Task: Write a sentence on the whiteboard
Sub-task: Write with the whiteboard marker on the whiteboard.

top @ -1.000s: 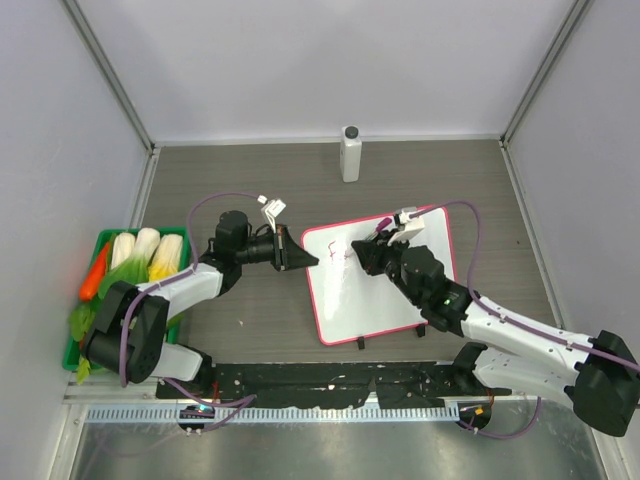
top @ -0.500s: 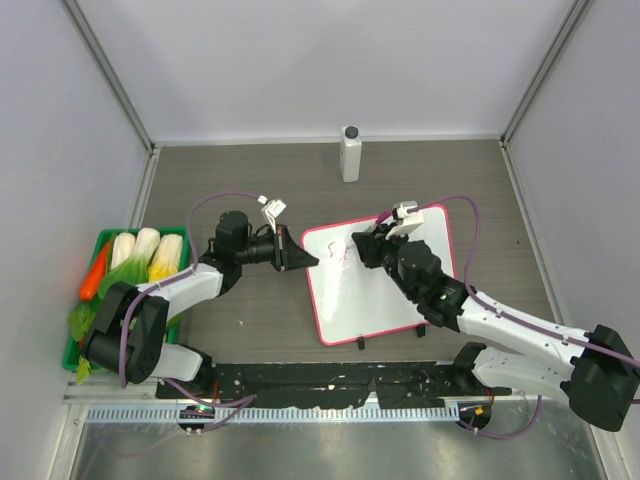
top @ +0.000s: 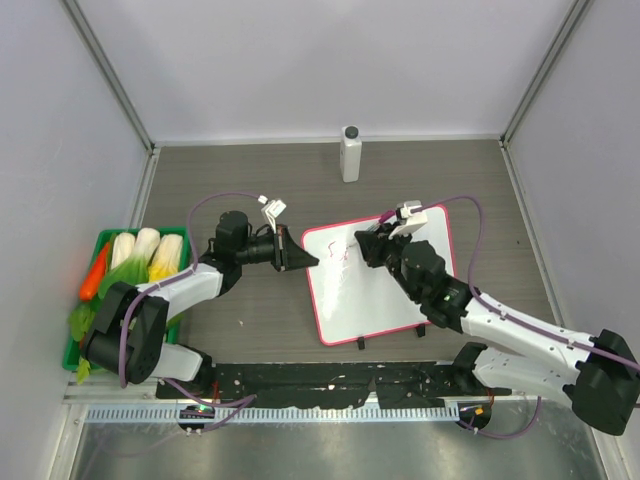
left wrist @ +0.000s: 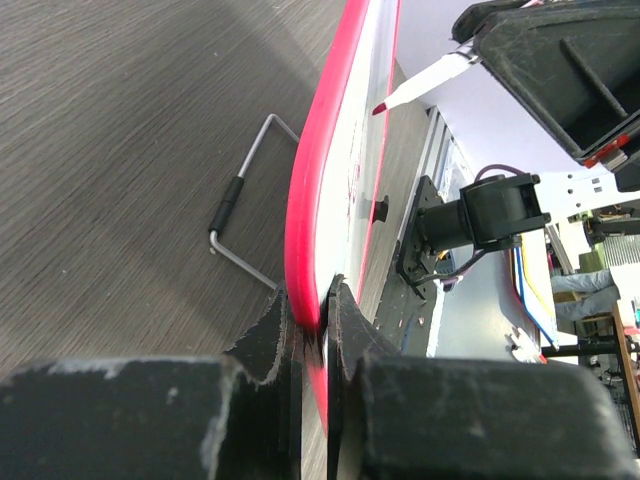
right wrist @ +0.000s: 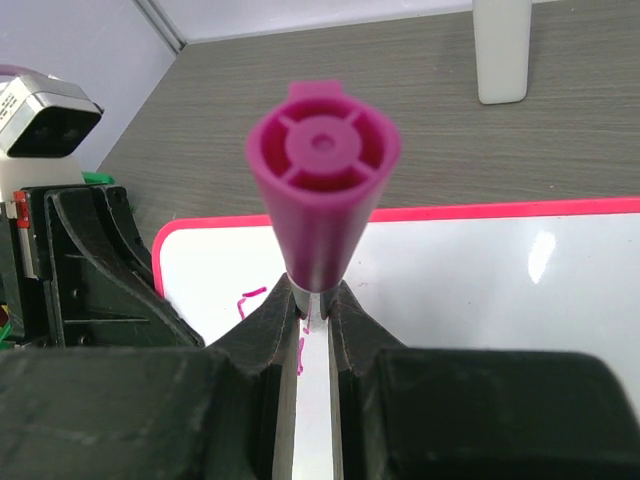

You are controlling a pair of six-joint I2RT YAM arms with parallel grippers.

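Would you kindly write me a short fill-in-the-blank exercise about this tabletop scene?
1. The left gripper is clamped on the red frame of the ______.
2. The right gripper is shut on a magenta ______.
3. The carrot lies in a ______ tray.

Missing words: whiteboard; marker; green.

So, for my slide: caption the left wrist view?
Left claw clamps the whiteboard frame; a marker points at its face.
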